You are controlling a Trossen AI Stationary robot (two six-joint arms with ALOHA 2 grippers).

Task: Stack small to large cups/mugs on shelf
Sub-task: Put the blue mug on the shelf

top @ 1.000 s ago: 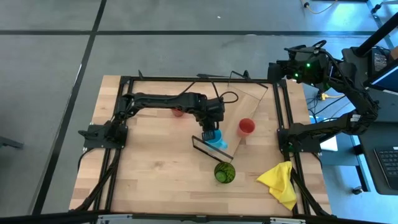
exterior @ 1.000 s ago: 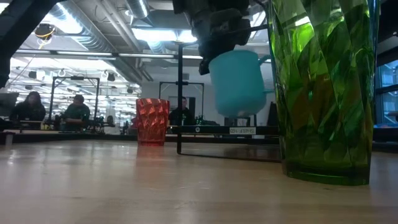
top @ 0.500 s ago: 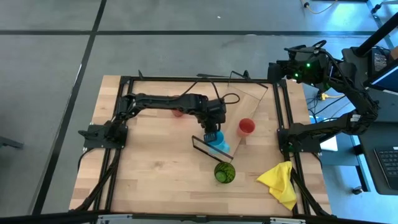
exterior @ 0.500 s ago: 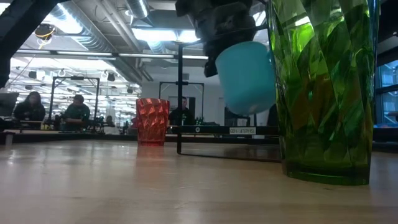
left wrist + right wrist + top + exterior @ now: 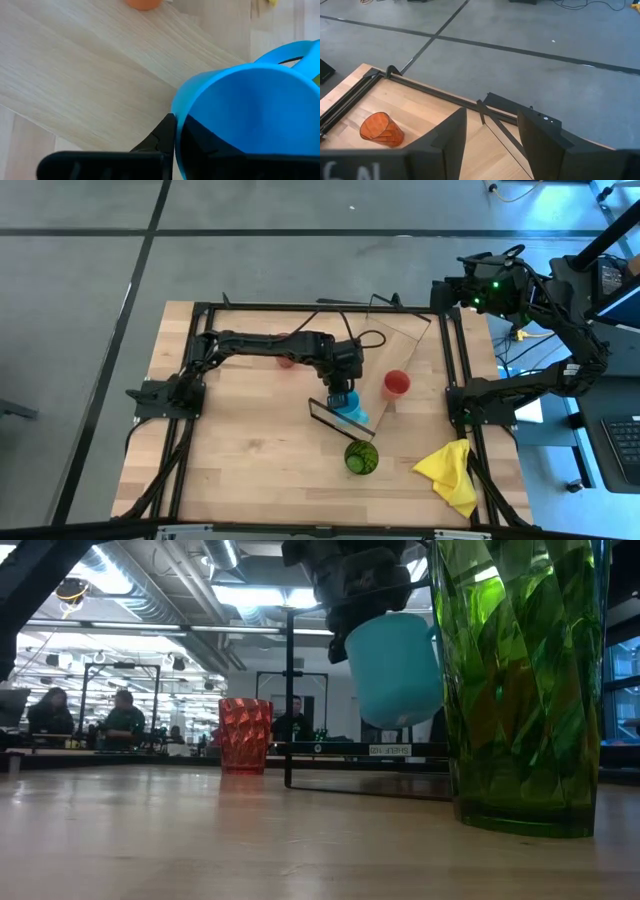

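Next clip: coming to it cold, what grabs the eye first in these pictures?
The light-blue plastic mug with handle, held off the table by the left tool above the long light-wood shelf plank. Then the large green faceted tumbler, filling the low view's right side and standing near the table's front edge. The right tool waits open, raised beyond the table's far right corner.

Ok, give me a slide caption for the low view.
Left tool holds the light-blue mug above the shelf, green tumbler looming in front.
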